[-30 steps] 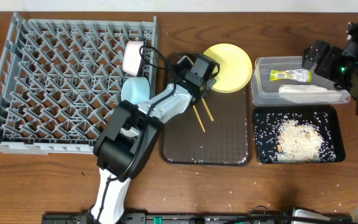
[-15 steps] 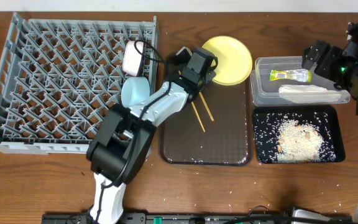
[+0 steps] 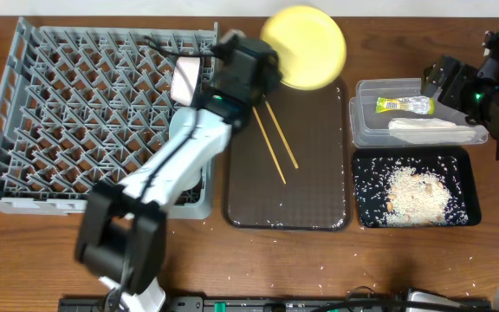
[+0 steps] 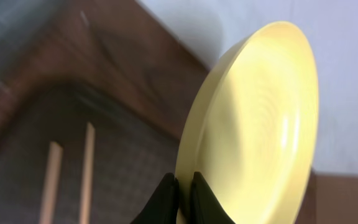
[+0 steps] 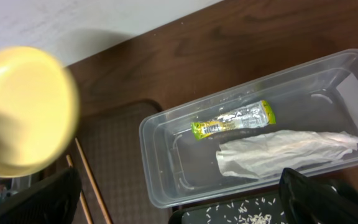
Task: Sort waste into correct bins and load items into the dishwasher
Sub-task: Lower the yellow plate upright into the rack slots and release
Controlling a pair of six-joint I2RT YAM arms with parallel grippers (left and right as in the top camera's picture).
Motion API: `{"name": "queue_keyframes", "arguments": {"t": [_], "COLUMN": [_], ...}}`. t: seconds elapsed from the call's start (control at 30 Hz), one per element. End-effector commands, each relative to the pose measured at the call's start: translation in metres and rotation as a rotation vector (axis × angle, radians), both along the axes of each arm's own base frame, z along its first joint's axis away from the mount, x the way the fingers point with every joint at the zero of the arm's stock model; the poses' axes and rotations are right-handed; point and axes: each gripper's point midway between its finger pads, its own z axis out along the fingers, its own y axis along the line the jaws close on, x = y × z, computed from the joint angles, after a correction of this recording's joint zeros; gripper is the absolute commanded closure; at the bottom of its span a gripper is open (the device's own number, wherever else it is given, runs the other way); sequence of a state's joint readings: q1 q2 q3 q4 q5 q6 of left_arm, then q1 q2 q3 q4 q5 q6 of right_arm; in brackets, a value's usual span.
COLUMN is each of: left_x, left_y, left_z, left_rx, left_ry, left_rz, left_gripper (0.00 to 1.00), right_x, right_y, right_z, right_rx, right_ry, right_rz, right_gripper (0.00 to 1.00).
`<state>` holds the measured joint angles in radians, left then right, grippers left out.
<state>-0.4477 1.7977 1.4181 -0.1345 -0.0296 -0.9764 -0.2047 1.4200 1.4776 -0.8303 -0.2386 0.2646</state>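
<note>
My left gripper (image 4: 184,186) is shut on the rim of the round yellow plate (image 3: 305,47) and holds it lifted and tilted over the back of the brown tray; the plate fills the left wrist view (image 4: 253,124) and shows in the right wrist view (image 5: 27,109). Two wooden chopsticks (image 3: 275,139) lie on the brown tray (image 3: 310,191). The grey dish rack (image 3: 85,104) holds a white cup (image 3: 184,80) and a light blue bowl (image 3: 184,128). My right gripper (image 5: 179,199) is open over the clear tub (image 5: 166,155), which holds the green-and-yellow wrapper (image 5: 232,119) and the white napkin (image 5: 284,152). Rice lies in the black tray (image 3: 414,186).
No loose rice grains are scattered on the wooden table around the brown tray's front edge (image 3: 284,227). The left arm (image 3: 171,165) stretches across the rack's right front corner. The white wall runs along the back of the table.
My left gripper has lifted the yellow plate off the brown tray and swung it up and toward the back; the arm has shifted left. The right arm has not moved.
</note>
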Motion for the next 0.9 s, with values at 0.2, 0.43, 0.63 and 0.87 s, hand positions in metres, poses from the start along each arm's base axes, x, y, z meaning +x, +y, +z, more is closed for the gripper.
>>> {"name": "queue_keyframes", "arguments": {"t": [0.2,0.43,0.63,0.87], "left_x": [0.003,-0.011,-0.020,-0.026], "left_y": [0.139,0.224,0.276,0.311], "left_z": [0.058,0.044,0.036,0.034], "left_rx": [0.132,0.293,0.349,0.457], "left_ry": [-0.063,0.029,0.079,0.099], "left_rz": [0.178,0.240,0.302,0.328], "left_gripper": [0.93,0.93,0.93,0.93], "right_x": [0.001,0.001,0.001,0.001], "right_y": [-0.001,-0.001,-0.001,-0.001], "right_z": [0.004,0.004,0.004,0.004], "right_rx": [0.010,0.010,0.010,0.010], "right_ry": [-0.009,-0.009,-0.009,-0.009], "right_rz": [-0.007,-0.007,-0.007,-0.007], "right_gripper": [0.01,0.01,0.01,0.01]}}
